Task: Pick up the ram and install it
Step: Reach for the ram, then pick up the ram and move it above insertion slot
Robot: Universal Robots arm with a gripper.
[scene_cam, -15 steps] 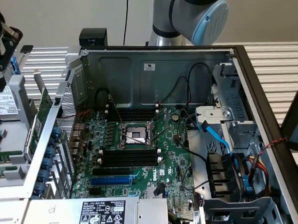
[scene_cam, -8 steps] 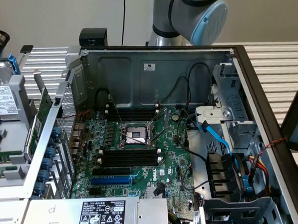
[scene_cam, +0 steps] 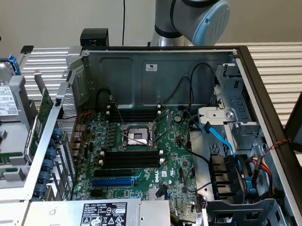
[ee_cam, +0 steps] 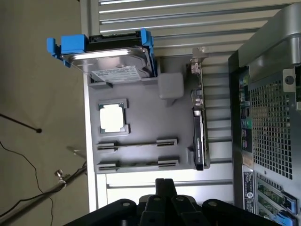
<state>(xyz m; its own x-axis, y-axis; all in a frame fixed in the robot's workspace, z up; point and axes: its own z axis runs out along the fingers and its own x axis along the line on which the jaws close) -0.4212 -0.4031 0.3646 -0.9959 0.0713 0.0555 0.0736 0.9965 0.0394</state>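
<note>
- You have not picked up the ram [ee_cam: 137, 163] yet: it stands on edge in a holder on the grey tray [ee_cam: 146, 117], outside the computer case [scene_cam: 122, 76], with a second stick [ee_cam: 137, 143] in the holder just beside it
- Your gripper [ee_cam: 164, 184] hangs over the tray's edge on the sticks' side, nearer the ram than anything else there and touching nothing; I cannot tell whether the claw is released or clenched, though with both holders filled I judge it empty
- In the exterior view, the black memory slots [scene_cam: 131, 160] with white end clips, beside the processor socket [scene_cam: 135, 137], look unfilled, so by my reading both the lift and the seating are left to do
- The tray also carries a hard drive [ee_cam: 113, 61] in a blue carrier, a loose processor [ee_cam: 113, 117] and a green card [ee_cam: 200, 136] with a metal bracket; none of these is your target
- The hard drive's white label, the sticker [scene_cam: 152, 67] on the case's back wall and the large label on the power supply [scene_cam: 102, 214] all bear print and marks, but you should not trust any reading: the writing is too small to make out, and I can vouch for no brand
</note>
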